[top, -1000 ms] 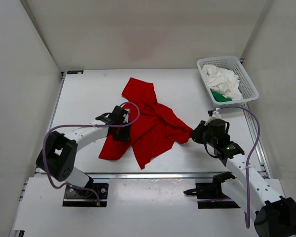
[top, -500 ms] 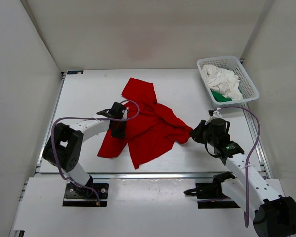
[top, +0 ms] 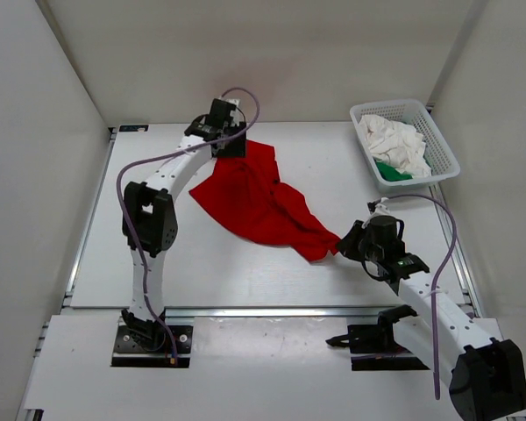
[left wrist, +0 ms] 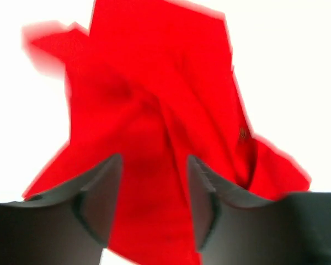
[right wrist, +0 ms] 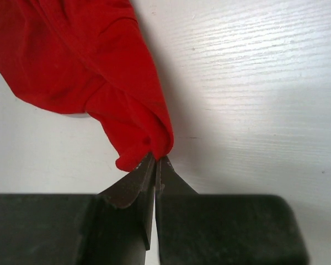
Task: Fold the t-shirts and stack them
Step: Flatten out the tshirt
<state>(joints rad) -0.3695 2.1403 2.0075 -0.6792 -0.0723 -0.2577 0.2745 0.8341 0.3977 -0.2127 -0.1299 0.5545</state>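
The red t-shirt (top: 254,197) lies crumpled across the middle of the table, stretched from the back left to the front right. My left gripper (top: 231,146) reaches to the shirt's far end; in the left wrist view its jaws (left wrist: 154,165) stand open, with red cloth (left wrist: 154,99) showing between and beyond them. At the shirt's near right corner my right gripper (top: 342,242) is shut on a bunched fold of red cloth (right wrist: 83,61), the fingertips pinched together (right wrist: 155,160). The white t-shirt (top: 394,145) and the green t-shirt (top: 393,173) lie in the basket.
A white mesh basket (top: 386,104) stands at the back right corner of the table. White walls close in the table on the left, back and right. The left arm stretches along the table's left half.
My left arm has swung from the near left of the shirt to its far end, dragging the cloth's left part toward the back. The right gripper has kept its grip in place.
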